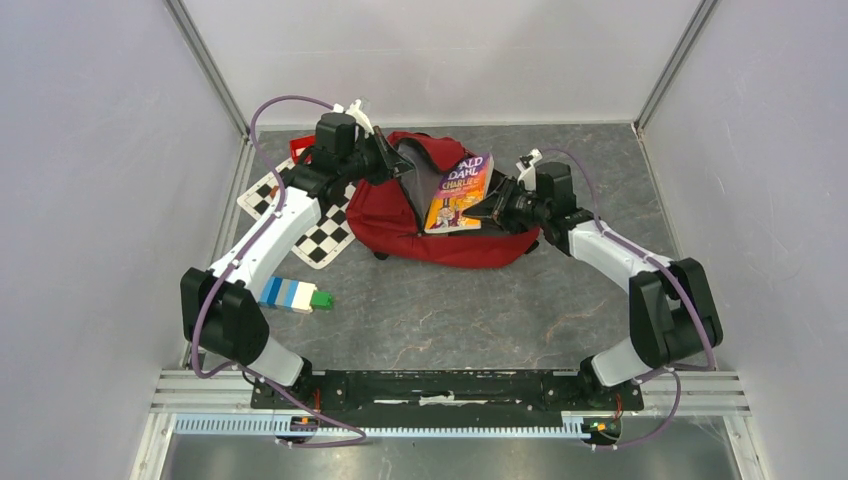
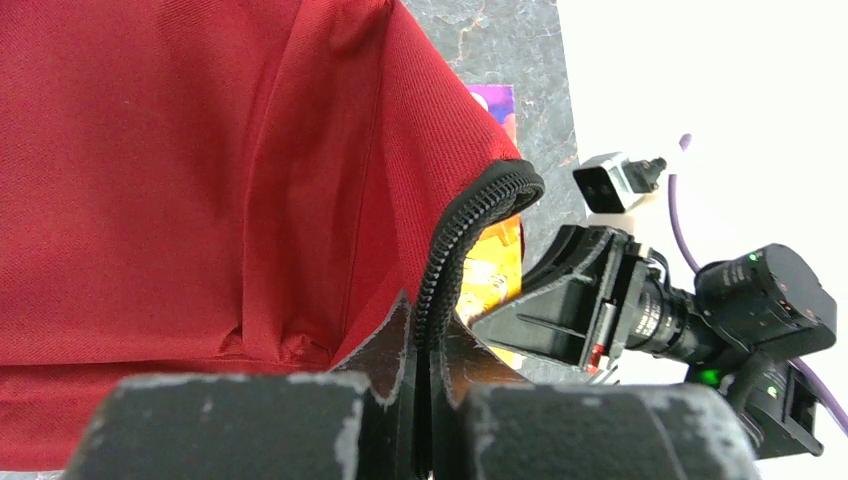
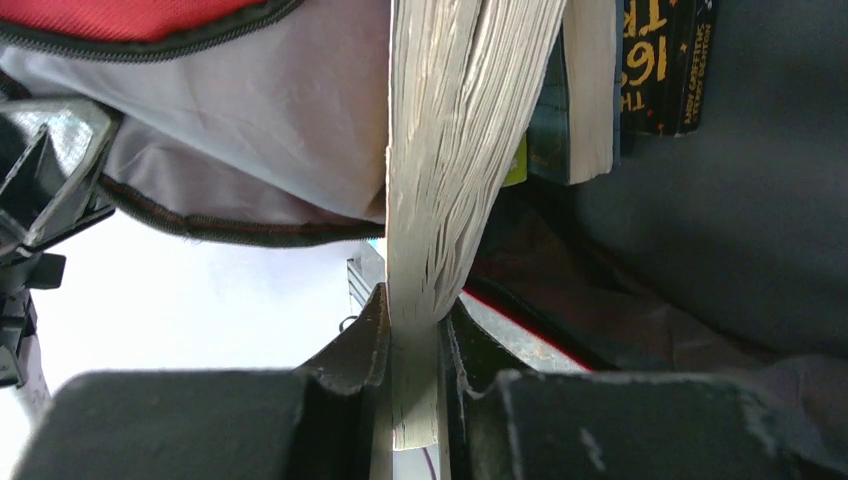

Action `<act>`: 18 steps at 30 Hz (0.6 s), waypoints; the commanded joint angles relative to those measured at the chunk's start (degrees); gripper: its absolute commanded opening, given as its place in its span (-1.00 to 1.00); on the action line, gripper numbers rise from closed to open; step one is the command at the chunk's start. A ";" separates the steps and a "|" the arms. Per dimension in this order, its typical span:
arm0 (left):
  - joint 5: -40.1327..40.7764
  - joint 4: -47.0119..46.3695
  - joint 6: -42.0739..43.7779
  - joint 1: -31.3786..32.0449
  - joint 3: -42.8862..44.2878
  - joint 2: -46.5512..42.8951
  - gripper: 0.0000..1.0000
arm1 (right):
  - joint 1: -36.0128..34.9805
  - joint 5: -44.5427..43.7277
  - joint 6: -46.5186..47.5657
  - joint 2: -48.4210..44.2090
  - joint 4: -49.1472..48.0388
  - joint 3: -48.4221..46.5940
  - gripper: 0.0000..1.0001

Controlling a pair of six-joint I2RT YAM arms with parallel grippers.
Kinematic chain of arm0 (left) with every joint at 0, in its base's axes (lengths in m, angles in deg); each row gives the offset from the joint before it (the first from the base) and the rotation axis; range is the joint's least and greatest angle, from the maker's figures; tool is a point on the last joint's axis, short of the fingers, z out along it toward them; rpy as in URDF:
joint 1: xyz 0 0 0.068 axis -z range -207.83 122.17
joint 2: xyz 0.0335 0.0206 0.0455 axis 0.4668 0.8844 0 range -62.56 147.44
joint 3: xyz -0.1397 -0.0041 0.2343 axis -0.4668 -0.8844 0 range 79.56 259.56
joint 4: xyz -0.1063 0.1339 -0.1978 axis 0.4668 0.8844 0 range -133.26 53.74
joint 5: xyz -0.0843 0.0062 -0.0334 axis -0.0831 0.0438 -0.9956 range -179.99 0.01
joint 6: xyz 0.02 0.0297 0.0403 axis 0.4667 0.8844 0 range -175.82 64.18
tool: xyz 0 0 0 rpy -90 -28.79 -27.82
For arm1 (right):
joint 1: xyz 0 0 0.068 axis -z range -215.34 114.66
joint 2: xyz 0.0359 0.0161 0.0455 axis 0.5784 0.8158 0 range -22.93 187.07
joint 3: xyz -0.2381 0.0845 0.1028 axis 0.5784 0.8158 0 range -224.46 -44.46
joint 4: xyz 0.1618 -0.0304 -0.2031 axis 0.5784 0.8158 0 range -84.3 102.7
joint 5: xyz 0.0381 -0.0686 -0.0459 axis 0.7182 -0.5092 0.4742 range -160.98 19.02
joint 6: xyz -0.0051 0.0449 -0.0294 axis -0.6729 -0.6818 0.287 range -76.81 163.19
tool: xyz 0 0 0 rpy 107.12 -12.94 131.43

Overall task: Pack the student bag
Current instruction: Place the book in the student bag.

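The left end effector (image 2: 422,335) is clamped on the black zipper rim (image 2: 455,240) of the student bag (image 1: 395,225); the right end effector (image 3: 412,335) grips a paperback (image 1: 458,195) at its opening.

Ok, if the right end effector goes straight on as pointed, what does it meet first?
Gripping a thick pale-paged paperback, the right end effector would probably first reach the books already inside the dark-red fabric backpack; depth is unclear.

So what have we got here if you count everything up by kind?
Backpack: 1
Books: 3 (held book, plus black book and pale-edged book inside the backpack)
Checkered board: 1
Stick of coloured blocks: 1
Red thing, mostly hidden, beyond the board: 1
Total: 7
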 commanded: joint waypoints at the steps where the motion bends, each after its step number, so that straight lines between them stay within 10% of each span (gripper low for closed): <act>1: -1.58 -4.29 -2.64 -0.03 1.84 -2.41 -0.96 | -0.69 1.84 1.93 3.05 -7.25 -5.03 -1.00; 18: -2.24 -3.51 -3.92 -0.07 1.32 -4.94 -0.96 | -7.25 -0.24 13.66 18.21 -0.81 -13.33 -1.00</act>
